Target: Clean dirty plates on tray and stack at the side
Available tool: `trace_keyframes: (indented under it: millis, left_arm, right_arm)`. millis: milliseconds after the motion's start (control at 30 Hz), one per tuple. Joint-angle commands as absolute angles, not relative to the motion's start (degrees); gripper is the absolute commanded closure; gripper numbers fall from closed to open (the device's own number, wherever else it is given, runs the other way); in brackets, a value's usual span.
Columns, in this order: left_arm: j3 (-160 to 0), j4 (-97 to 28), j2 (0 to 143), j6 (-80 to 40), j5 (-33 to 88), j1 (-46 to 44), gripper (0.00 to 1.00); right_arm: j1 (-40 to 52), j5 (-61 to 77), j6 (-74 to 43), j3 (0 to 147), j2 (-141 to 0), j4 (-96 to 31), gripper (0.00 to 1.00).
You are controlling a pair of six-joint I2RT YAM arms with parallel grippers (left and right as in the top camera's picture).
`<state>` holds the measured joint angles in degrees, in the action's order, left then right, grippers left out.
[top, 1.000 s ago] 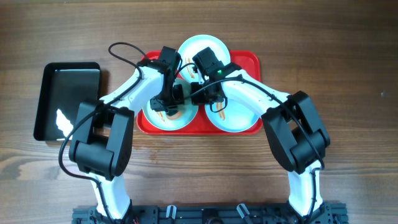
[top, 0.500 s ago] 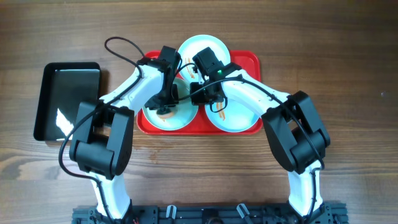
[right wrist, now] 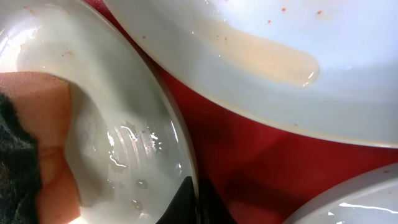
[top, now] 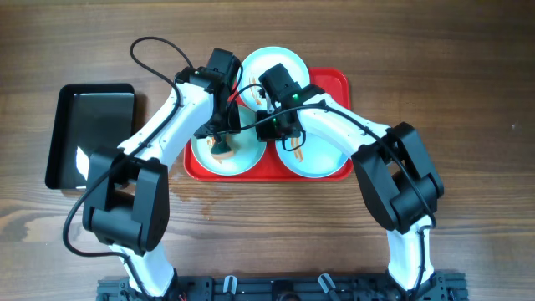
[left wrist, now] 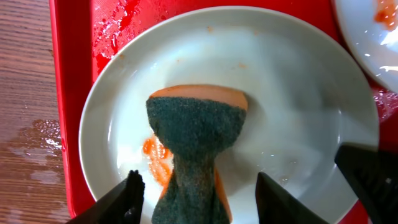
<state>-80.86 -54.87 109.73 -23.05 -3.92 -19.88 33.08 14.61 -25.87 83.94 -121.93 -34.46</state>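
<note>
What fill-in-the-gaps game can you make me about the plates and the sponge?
1. The red tray carries ____ plates.
2. The sponge lies on top of a ____.
3. The left end effector is ____, with one finger on each side of the sponge, touching nothing.
4. The smaller tray on the table is coloured ____.

Missing words: three, plate, open, black.
</note>
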Motion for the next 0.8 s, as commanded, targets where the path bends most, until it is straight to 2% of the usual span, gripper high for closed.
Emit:
trace_keyframes:
  millis: [0,33,100,233,467,667,767]
  left_arm:
    - [-79.85,-54.50,108.81,-24.51,-1.52,-19.97,0.55]
    - [-79.22,-54.39,108.81,-25.02,-1.50,-19.97,0.61]
    - [-77.43,-53.30,108.81,-26.00,-1.52,-19.97,0.66]
    - [-74.17,-49.95,108.81,-26.02,-1.23,-19.97,0.63]
    - [-73.38,-48.99,108.81,-26.00,-0.86,-19.97,0.65]
    - [-73.38,-48.21,108.81,-26.02,-0.86,-19.97,0.95]
    - [-73.38,-48.07,108.81,-26.22,-0.78,-19.97,0.96]
  right_arm:
    - [33.39,15.33,-26.76,84.75,-123.85,-34.76,0.96]
    - [33.39,15.35,-26.79,84.75,-123.85,-34.76,0.96]
    - [33.39,15.35,-26.81,84.75,-123.85,-34.76,0.96]
    - [33.36,15.42,-26.79,84.75,-123.85,-34.76,0.96]
    - [33.34,15.53,-26.98,84.75,-123.85,-34.79,0.96]
    - [33.12,15.53,-26.98,84.75,-123.85,-34.92,0.96]
    - [33.08,15.53,-26.98,84.75,-123.85,-35.14,0.96]
